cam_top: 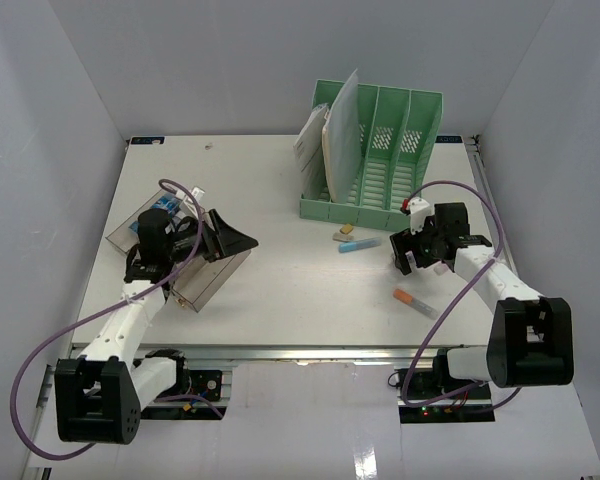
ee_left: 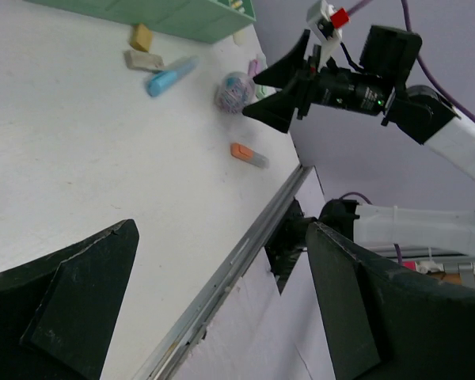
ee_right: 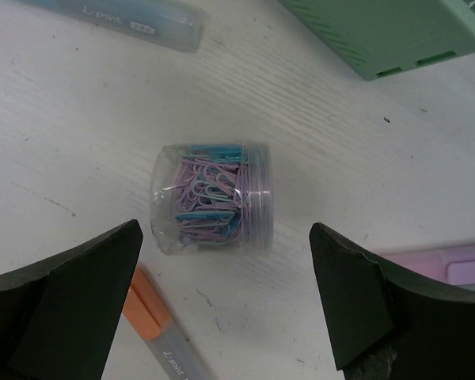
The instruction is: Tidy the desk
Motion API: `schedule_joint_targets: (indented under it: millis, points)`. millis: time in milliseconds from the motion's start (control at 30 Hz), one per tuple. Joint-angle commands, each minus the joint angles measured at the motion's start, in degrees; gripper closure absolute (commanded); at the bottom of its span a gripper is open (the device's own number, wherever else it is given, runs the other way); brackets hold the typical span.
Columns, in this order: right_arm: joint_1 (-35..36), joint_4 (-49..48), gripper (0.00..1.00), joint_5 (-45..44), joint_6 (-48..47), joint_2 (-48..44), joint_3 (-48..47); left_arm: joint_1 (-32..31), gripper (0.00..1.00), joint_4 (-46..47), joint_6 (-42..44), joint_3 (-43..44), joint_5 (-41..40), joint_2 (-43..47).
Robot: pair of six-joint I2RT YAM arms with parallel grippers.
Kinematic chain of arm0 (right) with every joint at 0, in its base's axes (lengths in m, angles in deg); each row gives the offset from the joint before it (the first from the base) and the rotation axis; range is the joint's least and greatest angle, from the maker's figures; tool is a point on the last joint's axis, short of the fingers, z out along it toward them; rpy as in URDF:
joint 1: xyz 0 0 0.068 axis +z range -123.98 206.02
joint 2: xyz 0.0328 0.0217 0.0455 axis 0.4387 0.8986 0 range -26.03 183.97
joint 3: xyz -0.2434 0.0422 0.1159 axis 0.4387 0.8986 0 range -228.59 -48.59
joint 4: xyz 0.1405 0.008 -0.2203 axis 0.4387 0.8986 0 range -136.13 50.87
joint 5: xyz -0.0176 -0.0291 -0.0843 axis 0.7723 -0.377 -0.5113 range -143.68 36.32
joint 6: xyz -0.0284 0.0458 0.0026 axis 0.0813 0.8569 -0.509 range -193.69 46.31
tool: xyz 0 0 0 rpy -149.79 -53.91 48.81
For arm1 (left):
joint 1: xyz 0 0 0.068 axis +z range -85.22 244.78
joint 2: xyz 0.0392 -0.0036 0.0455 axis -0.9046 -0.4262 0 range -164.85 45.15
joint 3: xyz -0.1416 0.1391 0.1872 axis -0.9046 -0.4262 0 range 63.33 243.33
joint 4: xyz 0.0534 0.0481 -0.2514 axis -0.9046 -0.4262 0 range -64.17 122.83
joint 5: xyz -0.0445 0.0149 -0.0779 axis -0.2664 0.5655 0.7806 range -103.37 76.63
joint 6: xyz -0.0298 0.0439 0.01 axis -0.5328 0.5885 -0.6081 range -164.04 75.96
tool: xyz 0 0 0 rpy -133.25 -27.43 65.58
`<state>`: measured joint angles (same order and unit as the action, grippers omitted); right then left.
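The white desk [cam_top: 280,290] carries loose stationery on its right half. A clear jar of pink and blue paper clips [ee_right: 212,198] lies on its side, seen in the left wrist view as the jar [ee_left: 233,92]. My right gripper [ee_right: 226,293] hovers just above it, open, one finger to each side and nothing between them; from above the right gripper [cam_top: 408,258] hides the jar. An orange highlighter [ee_right: 154,324] lies next to the jar. My left gripper [cam_top: 230,243] hangs open and empty over the clear tray [cam_top: 195,285], pointing right across the desk.
The green file rack [cam_top: 375,155] stands at the back with papers in its left slots. A blue highlighter [cam_top: 360,244] and two small erasers [cam_top: 346,230] lie in front of it. The orange highlighter [cam_top: 415,302] lies nearer the front. A pale pink item [ee_right: 451,265] lies right of the jar.
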<state>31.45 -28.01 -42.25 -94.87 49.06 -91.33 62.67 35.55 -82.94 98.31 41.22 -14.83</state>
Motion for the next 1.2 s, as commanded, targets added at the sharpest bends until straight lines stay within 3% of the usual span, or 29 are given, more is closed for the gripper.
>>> schedule_joint_targets:
  millis: [0,67,233,367,500,700,1000,1167]
  points:
    - [0.6,-2.1,0.02,0.1,0.3,1.8,-2.2,-5.6,0.02,7.9,-5.4,-3.2,-2.3,1.0]
    - [0.6,-2.4,0.02,0.4,0.1,2.7,-2.1,-7.9,0.02,9.9,-7.0,-3.9,-4.1,0.4]
    - [0.6,-3.0,0.18,2.0,-1.5,4.2,-1.9,-13.9,0.04,15.9,-11.2,-5.0,-7.7,-2.4]
    - [0.6,-3.1,0.42,3.2,-3.1,4.1,-1.4,-17.9,0.05,20.8,-14.3,-5.7,-9.8,-5.8]
    - [0.6,-3.2,0.53,3.8,-4.7,2.7,-1.0,-21.6,0.05,25.3,-16.4,-5.4,-11.5,-9.8]
    - [0.6,1.3,0.72,16.3,-11.1,-3.1,-1.2,-27.4,0.06,29.9,-17.7,-1.8,-13.6,-17.0]
    - [0.8,11.7,0.77,41.6,-24.6,-11.0,-1.7,-35.1,0.02,33.7,-17.4,7.2,-15.1,-29.1]
    - [1.9,12.6,0.77,48.1,-28.3,-14.8,-0.5,-38.7,0.02,33.3,-16.5,12.8,-15.8,-34.9]
